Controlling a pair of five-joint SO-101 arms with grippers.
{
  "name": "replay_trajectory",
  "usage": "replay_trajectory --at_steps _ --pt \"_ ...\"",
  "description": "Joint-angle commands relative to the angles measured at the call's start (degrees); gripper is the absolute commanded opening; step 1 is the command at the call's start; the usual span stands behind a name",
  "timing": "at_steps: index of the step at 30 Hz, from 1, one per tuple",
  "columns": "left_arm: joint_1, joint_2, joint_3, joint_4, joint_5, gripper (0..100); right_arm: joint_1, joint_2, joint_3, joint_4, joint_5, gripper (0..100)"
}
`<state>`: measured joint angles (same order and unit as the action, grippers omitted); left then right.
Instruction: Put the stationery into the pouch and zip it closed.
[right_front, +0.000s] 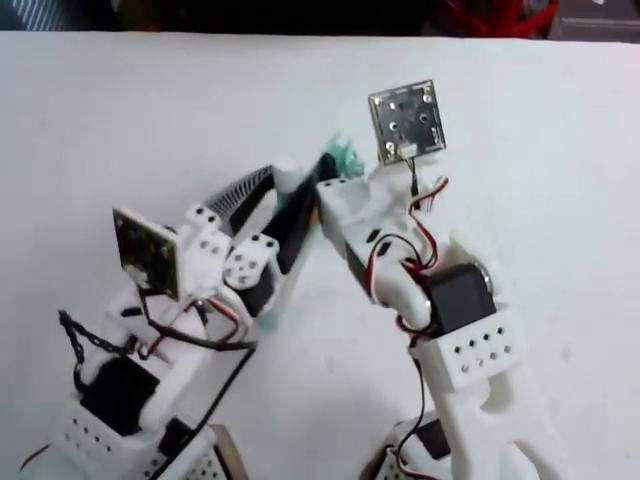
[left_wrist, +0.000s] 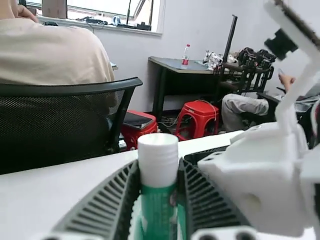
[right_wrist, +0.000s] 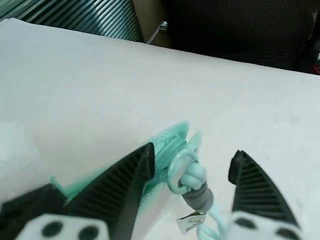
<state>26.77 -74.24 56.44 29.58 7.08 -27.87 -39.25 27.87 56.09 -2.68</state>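
A glue stick (left_wrist: 158, 170) with a white cap and green body stands upright between the black ribbed fingers of my left gripper (left_wrist: 158, 165), which is shut on it. From above, its white cap (right_front: 287, 177) shows at the tip of the left gripper (right_front: 283, 187). Just to the right of it a mint pouch end (right_front: 343, 155) pokes out from under the right arm. My right gripper (right_wrist: 194, 152) is open and straddles the pouch corner (right_wrist: 170, 142), its zipper pull ring (right_wrist: 182, 170) and a grey tag lying between the fingers. Most of the pouch is hidden under the arms.
The white table (right_front: 150, 110) has free room to the left, right and far side of the grippers. The two arms sit close together, and the right arm's white housing (left_wrist: 260, 175) is right beside the left gripper. A black mesh chair (left_wrist: 60, 125) stands past the table's far edge.
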Motion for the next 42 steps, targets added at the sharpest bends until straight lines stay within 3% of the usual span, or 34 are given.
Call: replay_trajectory --at_steps 1,6,10,16,21,24,28,31,38,42 --pt "-2.2 -0.6 0.8 -0.9 -2.5 4 -0.2 0.1 1.3 0.5 0.6 24.7" --pt "-2.4 -0.4 -2.2 11.3 3.1 25 -0.2 0.5 1.3 0.2 0.9 24.7" --pt "-5.0 -0.3 -11.2 22.8 6.0 25 -0.2 0.5 1.3 0.2 0.9 24.7" --pt "-8.0 -0.6 -15.9 30.7 5.5 25 -0.2 0.5 1.3 0.4 0.9 24.7" --pt "-7.3 -0.7 -15.9 36.0 -4.2 25 -0.2 0.0 1.3 0.4 0.9 24.7" --pt "-4.2 -0.7 -13.5 39.0 -5.2 25 -0.5 0.0 1.1 0.3 0.9 24.7" --pt "1.7 -0.7 -7.7 38.5 -5.3 28 -0.6 0.0 0.9 0.2 1.0 24.7" --pt "1.5 -0.7 -3.5 34.0 -5.3 28 -0.5 0.1 0.4 0.3 1.0 24.8" --pt "-1.6 -0.7 12.2 11.5 -4.8 28 -0.5 0.5 -4.0 5.9 1.0 24.8" --pt "-5.8 -0.7 17.9 3.3 -5.1 21 -0.2 0.5 -4.3 6.1 1.1 24.9"
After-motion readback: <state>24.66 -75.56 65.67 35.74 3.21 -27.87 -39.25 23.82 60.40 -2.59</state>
